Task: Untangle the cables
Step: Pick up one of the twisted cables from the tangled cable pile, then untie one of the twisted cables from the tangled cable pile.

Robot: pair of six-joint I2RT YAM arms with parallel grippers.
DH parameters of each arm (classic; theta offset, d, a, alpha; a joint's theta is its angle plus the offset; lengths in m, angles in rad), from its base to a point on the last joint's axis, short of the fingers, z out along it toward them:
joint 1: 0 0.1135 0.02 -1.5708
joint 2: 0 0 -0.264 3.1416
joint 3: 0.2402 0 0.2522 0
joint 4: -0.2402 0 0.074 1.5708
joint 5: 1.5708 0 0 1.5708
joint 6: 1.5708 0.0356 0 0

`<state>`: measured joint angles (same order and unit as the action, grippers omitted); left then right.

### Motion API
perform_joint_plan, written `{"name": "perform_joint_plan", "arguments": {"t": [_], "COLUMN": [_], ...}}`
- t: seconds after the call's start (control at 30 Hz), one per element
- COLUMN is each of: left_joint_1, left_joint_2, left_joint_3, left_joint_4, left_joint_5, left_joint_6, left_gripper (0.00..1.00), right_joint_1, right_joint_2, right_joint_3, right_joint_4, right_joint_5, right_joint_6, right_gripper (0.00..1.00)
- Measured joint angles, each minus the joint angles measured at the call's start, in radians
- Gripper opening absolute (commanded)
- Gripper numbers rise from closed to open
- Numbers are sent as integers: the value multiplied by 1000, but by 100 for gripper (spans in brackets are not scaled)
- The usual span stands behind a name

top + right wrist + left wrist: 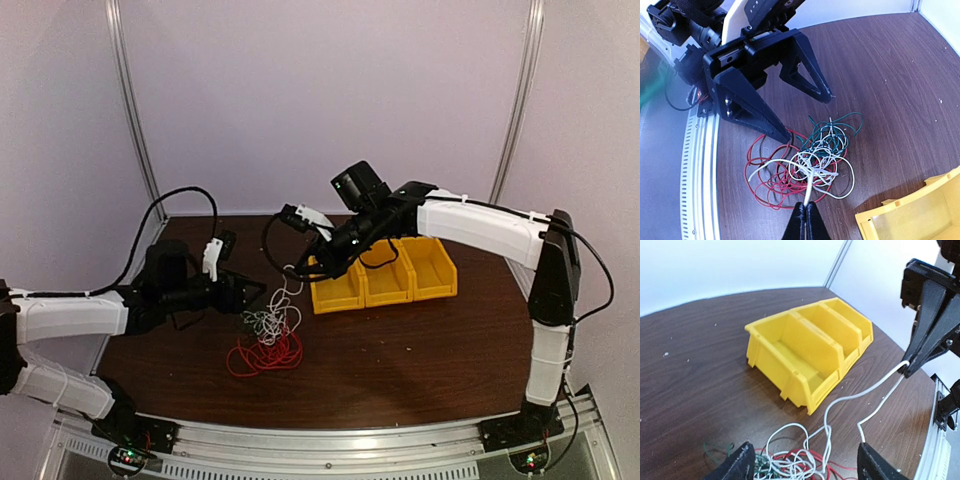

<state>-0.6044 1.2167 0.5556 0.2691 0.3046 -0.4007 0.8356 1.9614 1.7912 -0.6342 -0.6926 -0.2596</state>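
Right hand [805,207] clamps the white cable [809,190] for pulling free; next, the open left hand [807,117] should pin the white cable.

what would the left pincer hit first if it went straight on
Probably the cables: they lie at the open tips of the left pincer, though depth is unclear; the bins sit farther on.

Soft, even light from above leaves only faint shadows and little glare on the dark table [420,350] in the slightly grainy top view, while the wrist views overexpose the pale walls [715,265], bow the table's far edge and blur the right gripper [807,210].
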Motion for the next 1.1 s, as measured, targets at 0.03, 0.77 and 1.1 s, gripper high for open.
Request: {"name": "perform_joint_plan", "arguments": {"t": [0.03,0.77,1.1], "left_joint_1": [-6,-119,-119], "left_joint_2": [5,525,609], "left_joint_3": [-4,59,60], "left_joint_4": [43,631,656], "left_joint_5": [5,115,87], "left_joint_6": [2,-52,-73], "left_gripper": [71,15,10], "right_joint_1": [0,-1,-124], "right_joint_2": [-1,-115,-179], "right_joint_3": [11,100,264], "right_joint_4": [-2,-115,-171], "right_joint_5": [-3,-53,-198], "right_joint_6": [0,-115,-156], "right_gripper": [0,0,0]}}
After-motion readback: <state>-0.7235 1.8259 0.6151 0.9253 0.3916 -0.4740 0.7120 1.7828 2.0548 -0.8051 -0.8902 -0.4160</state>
